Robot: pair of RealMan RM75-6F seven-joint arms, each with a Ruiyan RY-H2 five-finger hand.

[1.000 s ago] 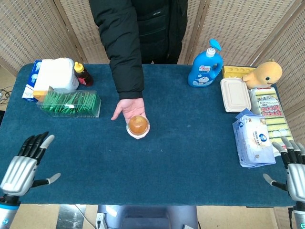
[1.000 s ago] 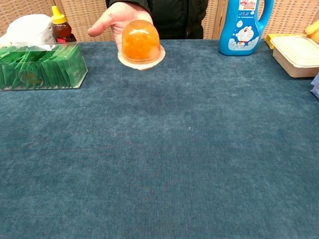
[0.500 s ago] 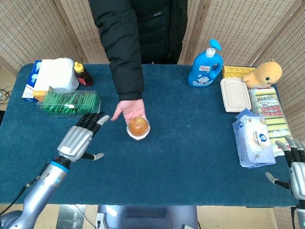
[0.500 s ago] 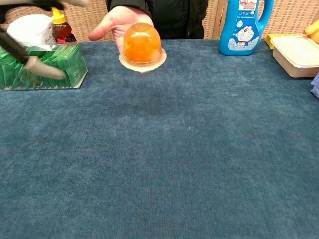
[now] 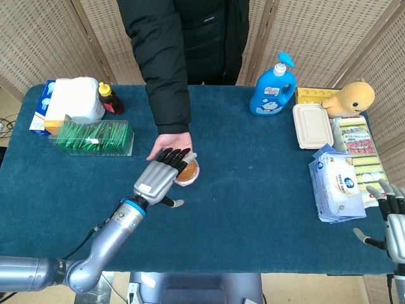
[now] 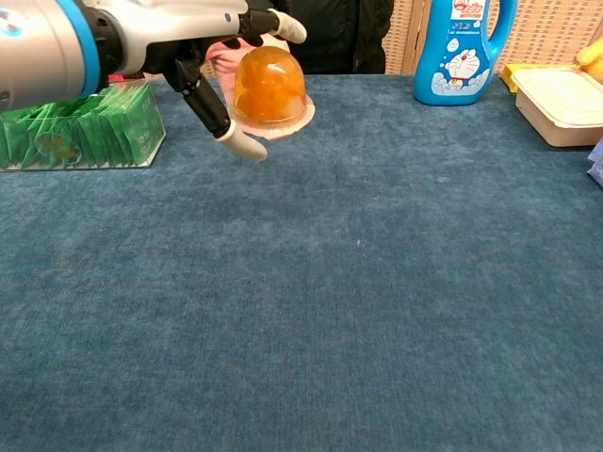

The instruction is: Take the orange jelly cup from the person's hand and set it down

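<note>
The orange jelly cup rests dome-up on the person's open palm above the blue table. My left hand is at the cup's left side, fingers spread over its top and thumb hanging below, not closed on it. Whether the fingers touch the cup is unclear. My right hand stays open at the table's front right corner, holding nothing; the chest view does not show it.
A clear box of green packets, a white tub and a sauce bottle stand back left. A blue detergent bottle, a lidded container, a tissue pack and a yellow plush toy fill the right side.
My left hand has swept from the table's front left corner up and rightward to the jelly cup on the person's palm. The right hand has barely moved.
</note>
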